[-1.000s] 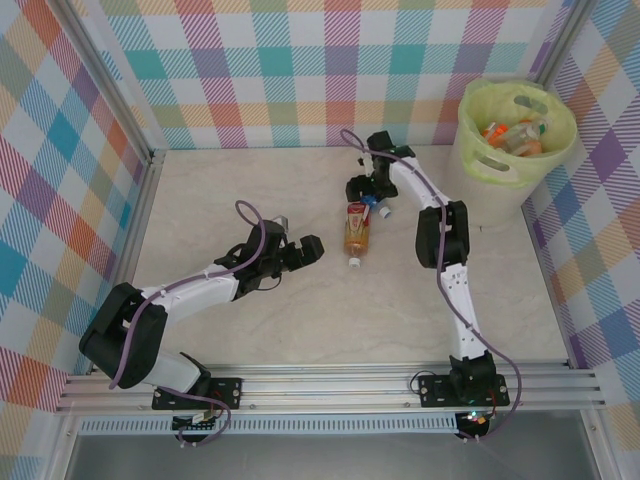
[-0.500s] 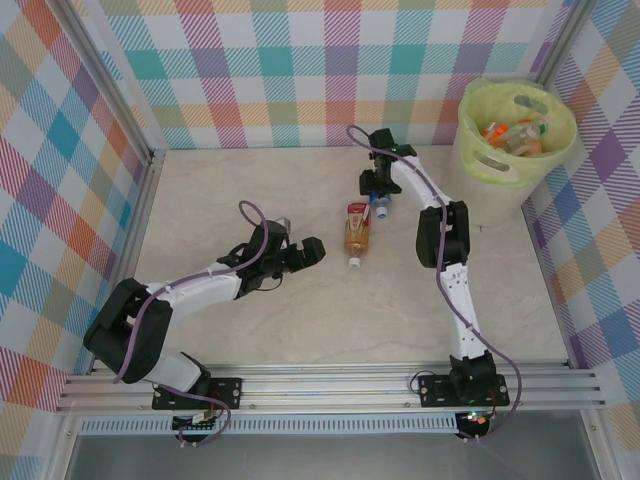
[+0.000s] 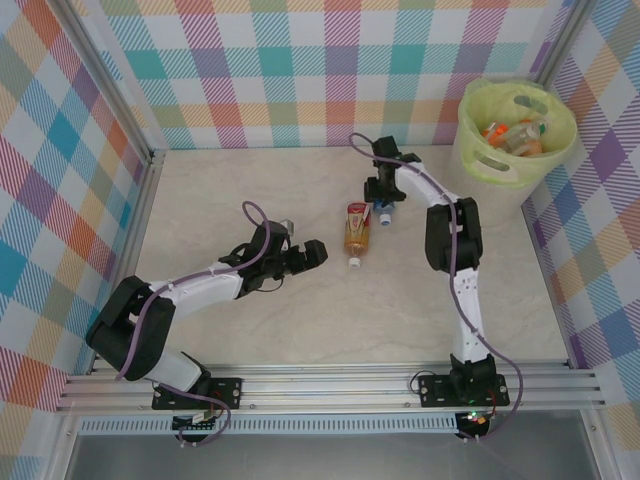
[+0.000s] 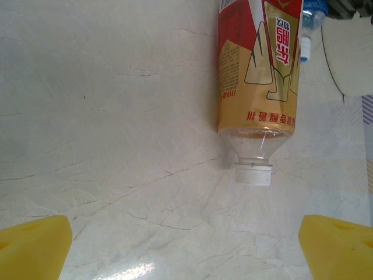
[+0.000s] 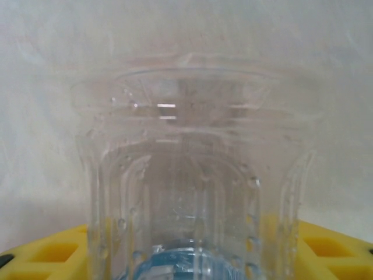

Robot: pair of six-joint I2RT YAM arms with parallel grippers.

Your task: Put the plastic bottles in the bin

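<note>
At the left of the counter (image 3: pixel 300 320): left claw (image 4: pixel 186 248), released, jaws spread wide, low over the marbled surface, grasping nothing.

Item 2, centre: red-and-gold bottle (image 3: pixel 356 232), white cap, lying on its side on the counter. Its cap points toward my near edge, and it lies apart from the left claw, ahead of it.

Item 3, just right of that: clear bottle (image 5: pixel 192 192) with a blue cap, on the counter beside item 2. The right claw (image 3: pixel 383 193) is set over it, a yellow finger (image 5: pixel 44 251) at either side. The fingers press it.

Item 4, far right corner: bin (image 3: pixel 480 160), lime-green liner, upright, several orange-labelled bottles (image 3: pixel 515 135) inside.
</note>
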